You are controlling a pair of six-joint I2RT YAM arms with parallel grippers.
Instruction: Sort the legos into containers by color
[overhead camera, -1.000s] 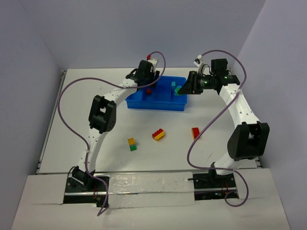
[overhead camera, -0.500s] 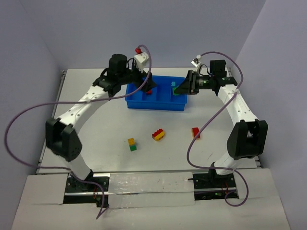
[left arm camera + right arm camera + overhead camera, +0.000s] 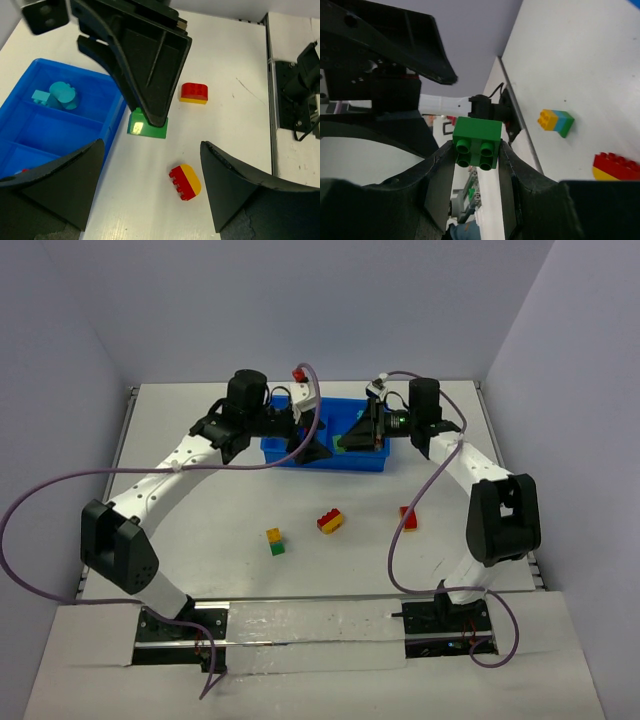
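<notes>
Two grippers are seen over the blue tray (image 3: 370, 460): the left gripper (image 3: 306, 444) is spread wide, the right gripper (image 3: 352, 436) is clamped on a green brick (image 3: 477, 137). Teal bricks (image 3: 57, 95) are seen in one compartment. On the table (image 3: 200, 530), a yellow-green pair (image 3: 274, 541) and two red-yellow pairs (image 3: 329, 521) (image 3: 407, 517) are left loose.

Tray (image 3: 55, 135) is bright blue, and the bricks (image 3: 57, 95) in it are teal and red. Other legos: a plain green brick (image 3: 477, 136), a red-and-yellow brick (image 3: 185, 181) and a yellow-and-green pair (image 3: 274, 541). Table (image 3: 235, 140) is plain white.
</notes>
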